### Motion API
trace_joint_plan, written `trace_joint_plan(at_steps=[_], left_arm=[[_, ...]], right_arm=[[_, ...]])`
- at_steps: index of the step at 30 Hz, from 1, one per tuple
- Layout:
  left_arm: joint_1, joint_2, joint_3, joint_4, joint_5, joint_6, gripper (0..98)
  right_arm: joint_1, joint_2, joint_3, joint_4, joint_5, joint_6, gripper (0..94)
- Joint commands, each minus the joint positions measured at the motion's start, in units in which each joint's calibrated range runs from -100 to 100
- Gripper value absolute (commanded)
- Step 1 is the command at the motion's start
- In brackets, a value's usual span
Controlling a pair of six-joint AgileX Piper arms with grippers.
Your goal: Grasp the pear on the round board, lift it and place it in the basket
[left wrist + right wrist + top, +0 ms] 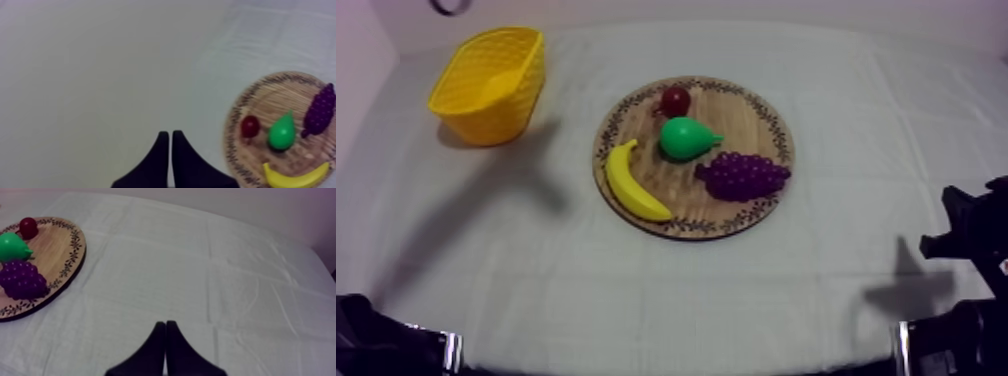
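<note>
Left gripper and right gripper are at the near edge, each clenched on nothing. The pear lies mid wooden board. It looks light, hard and slick, so its broad belly seems the surest hold. The yellow basket stands well apart, far left.

Left gripper hangs over bare cloth, fingers together in a narrow wedge. Wooden board nearby holds pear between small red fruit and grapes. Banana lies at its near edge.
</note>
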Motion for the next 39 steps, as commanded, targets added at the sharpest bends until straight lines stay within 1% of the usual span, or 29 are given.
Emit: trace_joint_plan(at_steps=[1, 7, 13, 15, 16, 17, 18, 20, 21, 22, 23, 25, 27, 30, 32, 33, 35, 36, 39], left_arm=[[3.70, 8.56, 1.89, 0.02, -1.12, 0.74, 0.8], [7.55, 15.50, 8.71, 0.30, -5.93, 2.39, 1.0], [9.56, 17.99, 12.28, 1.45, -8.39, 3.01, 1.4], [9.93, 18.24, 12.89, 1.58, -8.60, 3.38, 3.2], [10.04, 18.31, 13.16, 1.60, -8.64, 3.69, 6.8], [10.12, 18.33, 13.45, 1.56, -8.61, 4.12, 15.1], [10.13, 18.30, 13.78, 1.57, -8.60, 4.50, 27.4], [9.93, 18.02, 14.76, 2.24, -8.83, 4.35, 56.9], [9.78, 17.82, 15.37, 2.80, -9.19, 4.02, 68.4], [9.64, 17.61, 16.03, 3.41, -9.65, 3.64, 76.5], [9.51, 17.40, 16.77, 4.00, -10.22, 3.28, 82.3], [9.36, 17.05, 18.36, 4.91, -11.87, 2.66, 89.3], [9.29, 16.85, 19.83, 5.71, -13.47, 2.03, 92.8], [9.24, 17.01, 20.99, 7.20, -14.53, 0.61, 94.8], [9.21, 17.33, 21.36, 8.78, -14.56, -0.81, 93.5], [9.19, 17.60, 21.40, 9.41, -14.65, -1.16, 90.3], [9.23, 18.36, 20.74, 9.97, -14.51, -1.06, 85.0], [9.25, 18.89, 20.03, 10.08, -14.08, -0.99, 84.4], [9.28, 21.08, 16.97, 10.26, -12.17, -0.92, 87.6]], right_arm=[[-0.01, -0.02, 0.04, 0.00, 0.00, 0.01, 0.3], [-0.01, -0.02, 0.04, 0.00, 0.00, 0.02, 0.3], [-0.01, -0.02, 0.04, 0.00, 0.00, 0.02, 0.3], [-0.01, -0.02, 0.04, 0.00, 0.00, 0.02, 0.3], [-0.01, -0.02, 0.04, 0.00, 0.00, 0.02, 0.3], [-0.01, -0.02, 0.04, 0.00, 0.00, 0.02, 0.3], [-0.01, -0.02, 0.04, 0.00, 0.00, 0.02, 0.3], [-0.01, -0.02, 0.04, 0.00, 0.00, 0.02, 0.3], [-0.01, -0.02, 0.04, 0.00, 0.00, 0.02, 0.3], [-0.01, -0.02, 0.04, 0.00, 0.00, 0.02, 0.3], [-0.01, -0.02, 0.04, 0.00, 0.00, 0.02, 0.3], [-0.01, -0.02, 0.04, 0.00, 0.00, 0.02, 0.3], [-0.01, -0.02, 0.04, 0.00, 0.00, 0.02, 0.3], [-0.01, -0.02, 0.04, 0.00, 0.00, 0.02, 0.3], [-0.01, -0.02, 0.04, 0.00, 0.00, 0.02, 0.3], [-0.01, -0.02, 0.04, 0.00, 0.00, 0.02, 0.3], [-0.01, -0.02, 0.04, 0.00, 0.00, 0.02, 0.3], [-0.01, -0.02, 0.04, 0.00, 0.00, 0.02, 0.3], [-0.01, -0.02, 0.04, 0.00, 0.00, 0.02, 0.3]])
